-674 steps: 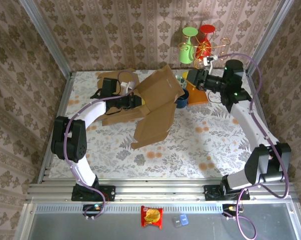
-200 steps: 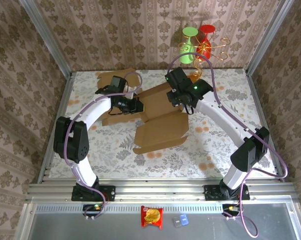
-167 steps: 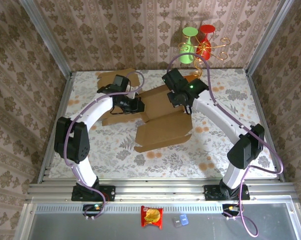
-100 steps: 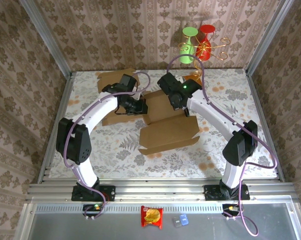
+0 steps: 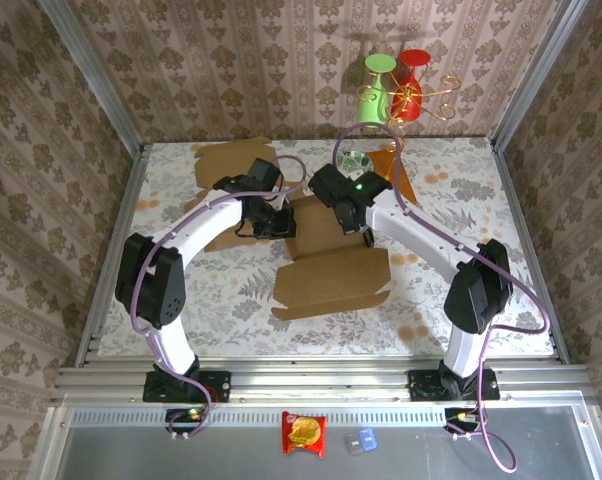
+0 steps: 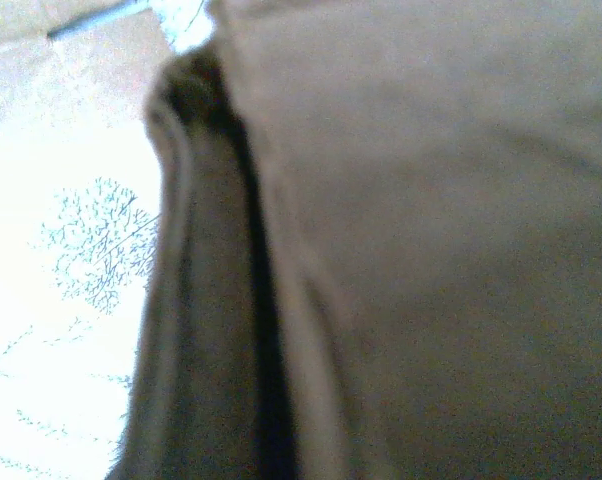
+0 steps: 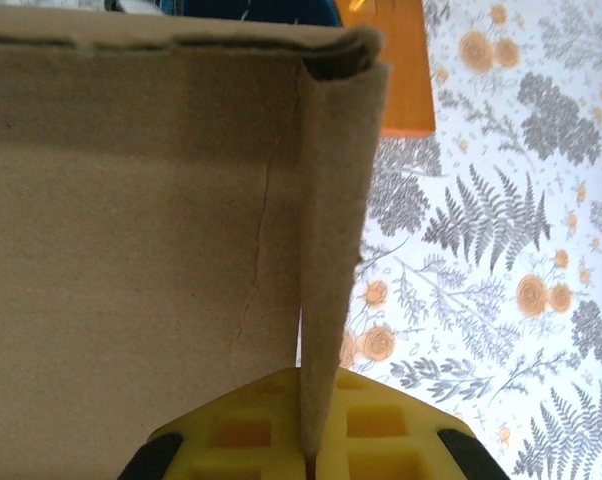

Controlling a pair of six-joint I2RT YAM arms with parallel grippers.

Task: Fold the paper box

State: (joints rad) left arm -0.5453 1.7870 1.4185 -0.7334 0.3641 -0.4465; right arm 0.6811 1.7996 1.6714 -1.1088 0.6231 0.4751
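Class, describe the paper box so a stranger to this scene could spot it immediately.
On the floral table, look to the middle. The paper box is the brown cardboard there, walls partly raised, pinched by the left tool and right tool; the other cardboard lies flat in the far-left corner.

The paper box [image 5: 331, 275] is made of matt brown cardboard, faintly creased along one panel. The table [image 5: 231, 300] is covered with a smooth, floral-printed sheet.
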